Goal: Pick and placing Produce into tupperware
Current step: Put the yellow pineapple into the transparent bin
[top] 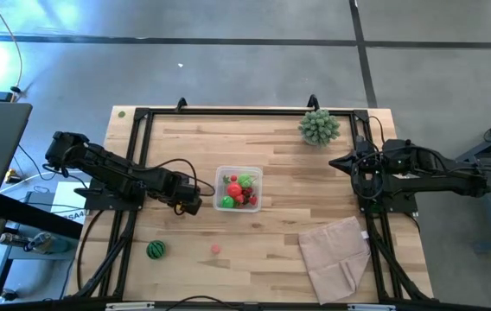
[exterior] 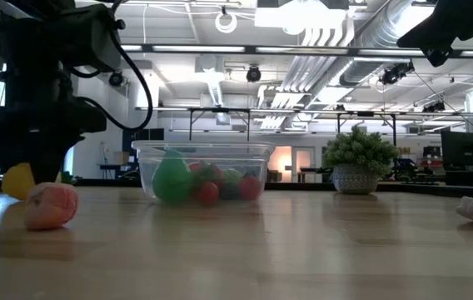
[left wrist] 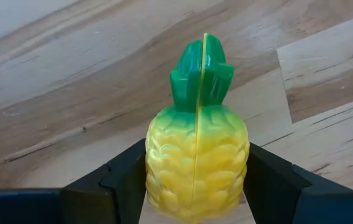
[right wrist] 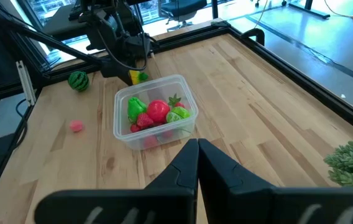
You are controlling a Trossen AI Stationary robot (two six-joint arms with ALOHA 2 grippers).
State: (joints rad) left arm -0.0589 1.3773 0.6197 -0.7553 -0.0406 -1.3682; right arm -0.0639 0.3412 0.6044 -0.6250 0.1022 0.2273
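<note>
Left gripper [left wrist: 195, 186] low over the wooden counter [top: 280, 155], just left of the tupperware [top: 239, 189]. Its jaws are clenched on a toy pineapple [left wrist: 196, 155], yellow body with green crown, one finger on each side of the body. In the low view the pineapple [exterior: 18, 180] sits at counter level under the gripper.

Tupperware near the counter's middle, holding red and green produce, a red tomato [right wrist: 158, 111] among them.

Loose on the counter: striped melon ball [top: 156, 250] near the front left; small pink piece [top: 216, 249] right of it.

Right gripper [right wrist: 197, 163] waits at the right side, jaws closed, holding nothing.
</note>
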